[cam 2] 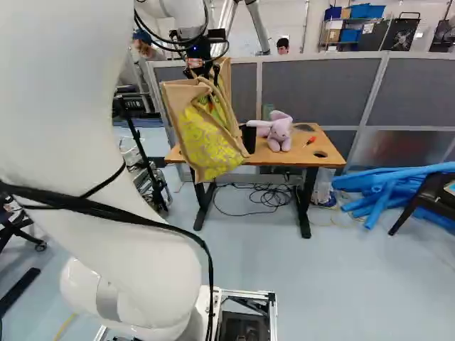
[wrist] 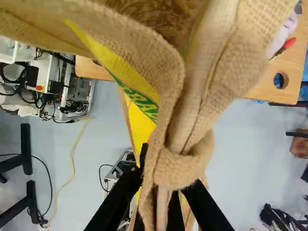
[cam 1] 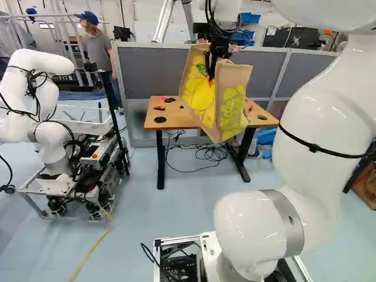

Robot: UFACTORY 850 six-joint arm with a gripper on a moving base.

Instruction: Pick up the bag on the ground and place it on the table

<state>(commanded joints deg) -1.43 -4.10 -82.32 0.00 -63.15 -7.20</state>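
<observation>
Right base view: pink plush rabbit on tabletop; left base view: bag hides much of tabletop's middle. Wrist view: floor on near side of tabletop. Partition behind tabletop. Arm reaches toward tabletop, gripper above tabletop level, aimed down, bag's upper part pinched between fingers; bag hangs by tabletop's near edge.

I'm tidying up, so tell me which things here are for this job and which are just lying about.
For the job:
- Bag, hanging by its handle from the claw
- Table, where it should go

Just lying about:
- Plush toy on the table
- Blue tubes
- Black cables under the table
- Yellow cable on the floor
</observation>
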